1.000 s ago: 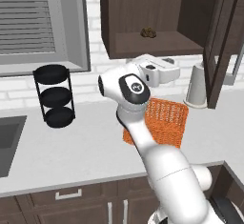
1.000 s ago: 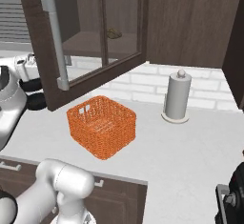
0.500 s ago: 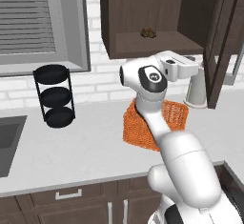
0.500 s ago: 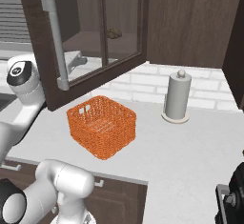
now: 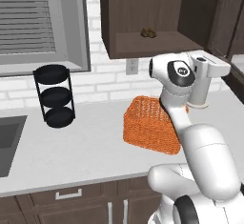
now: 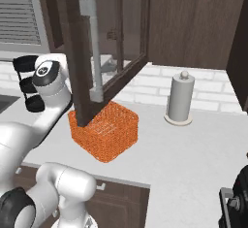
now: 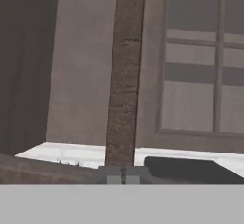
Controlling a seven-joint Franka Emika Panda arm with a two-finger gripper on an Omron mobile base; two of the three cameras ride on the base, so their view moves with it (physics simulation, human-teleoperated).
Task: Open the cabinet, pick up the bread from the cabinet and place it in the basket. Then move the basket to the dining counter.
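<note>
Left base view: the cabinet (image 5: 152,18) stands open, and the bread (image 5: 148,32) lies on its shelf, toward the back. The basket (image 5: 151,125) sits on the worktop (image 5: 71,151) below, partly behind the arm. The arm's hand reaches right, in front of a paper-towel roll (image 5: 202,90); its fingers are hidden here. A black three-tier rack (image 5: 55,96) stands well to the left, near the sink (image 5: 7,142).

Right base view: the cabinet door (image 6: 104,42) is swung out over the basket (image 6: 104,130), its silver handle (image 6: 93,47) facing the camera. The roll (image 6: 180,97) stands to the right, apart from the basket.

Hand view: the gripper (image 7: 123,173) is low in the frame, its fingertips clenched together on nothing, pointing at the door's edge (image 7: 123,75).
</note>
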